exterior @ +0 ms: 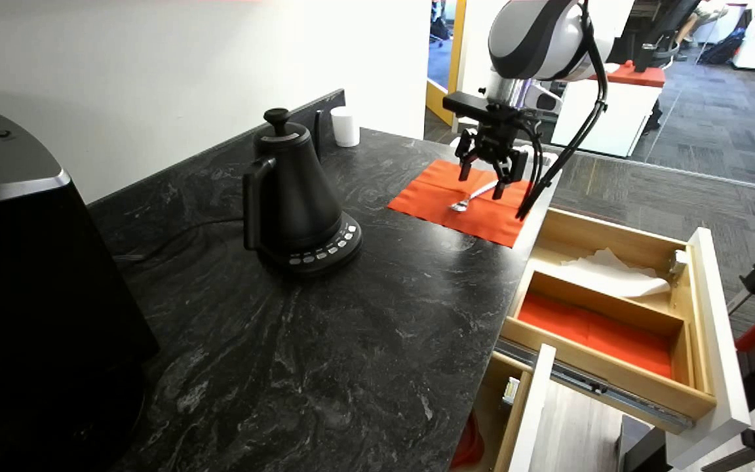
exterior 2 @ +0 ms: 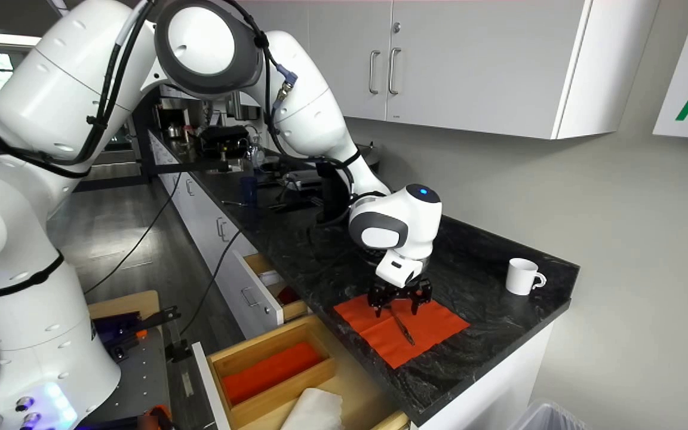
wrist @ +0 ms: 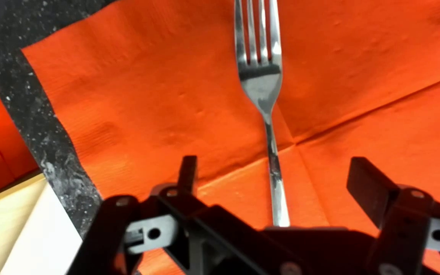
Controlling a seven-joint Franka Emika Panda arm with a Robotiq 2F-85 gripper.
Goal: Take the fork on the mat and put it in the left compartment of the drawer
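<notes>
A small silvery fork [wrist: 264, 89] lies flat on the orange-red mat [wrist: 147, 107] in the wrist view, tines away from the gripper. The fork [exterior: 461, 205] [exterior 2: 402, 329] and mat [exterior: 426, 193] [exterior 2: 436, 334] show in both exterior views. My gripper [wrist: 272, 168] is open and empty, its fingers apart on either side of the fork's handle, whose end the gripper body hides. In both exterior views the gripper [exterior: 482, 183] [exterior 2: 396, 310] hovers just over the mat. The drawer [exterior: 712, 314] [exterior 2: 205, 382] is pulled out; its left compartment [exterior: 597, 334] [exterior 2: 272, 371] has an orange-red floor.
White paper [exterior: 613, 278] [exterior 2: 314, 409] lies in the drawer's pale section. A black kettle [exterior: 299, 190] and a white mug [exterior: 345, 128] [exterior 2: 522, 276] stand on the dark counter [exterior: 351, 367]. Another drawer [exterior: 528, 419] is open beside it. A black machine [exterior: 43, 275] stands at the counter's far end.
</notes>
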